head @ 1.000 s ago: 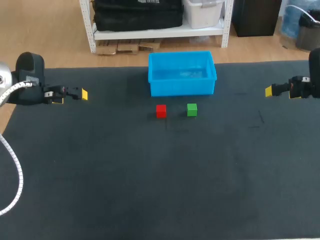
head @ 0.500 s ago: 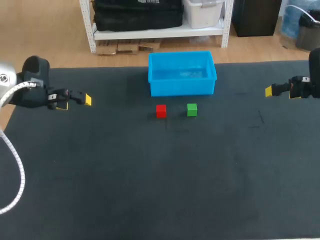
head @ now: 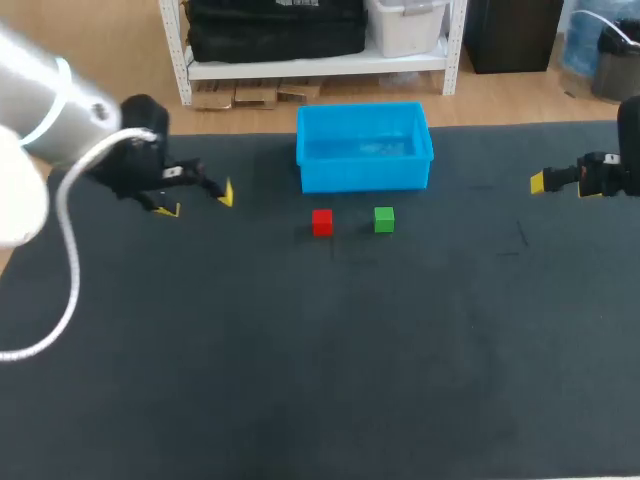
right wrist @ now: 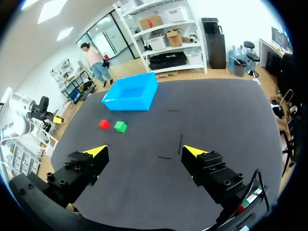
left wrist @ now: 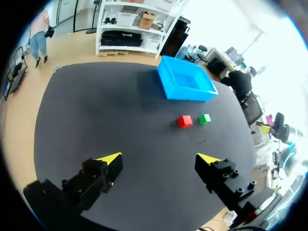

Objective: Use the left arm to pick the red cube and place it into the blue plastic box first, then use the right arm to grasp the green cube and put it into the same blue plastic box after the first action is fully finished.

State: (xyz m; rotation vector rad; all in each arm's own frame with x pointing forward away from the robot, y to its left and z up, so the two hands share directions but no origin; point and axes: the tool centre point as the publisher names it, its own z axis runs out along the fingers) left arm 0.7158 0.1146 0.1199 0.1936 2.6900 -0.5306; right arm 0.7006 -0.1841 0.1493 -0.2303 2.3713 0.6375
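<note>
The red cube [head: 321, 221] and the green cube [head: 384, 219] sit side by side on the black mat, just in front of the blue plastic box [head: 364, 146]. My left gripper [head: 196, 201] hovers open and empty to the left of the red cube, well apart from it. In the left wrist view the red cube [left wrist: 184, 121], green cube [left wrist: 204, 119] and blue box [left wrist: 186, 84] lie far ahead of the open left gripper [left wrist: 159, 159]. At the mat's right edge my right gripper [head: 540, 183] stands open; in the right wrist view the right gripper [right wrist: 144, 151] has both cubes [right wrist: 104, 124] [right wrist: 120, 126] far ahead of it.
The blue box holds nothing visible. The black mat [head: 320, 360] covers the whole table, with bare surface in front of the cubes and to both sides. A white cable [head: 60, 250] trails from my left arm over the mat's left side.
My left arm has swung in from the left edge toward the cubes, and its gripper has turned. The right arm, the cubes and the box have not moved.
</note>
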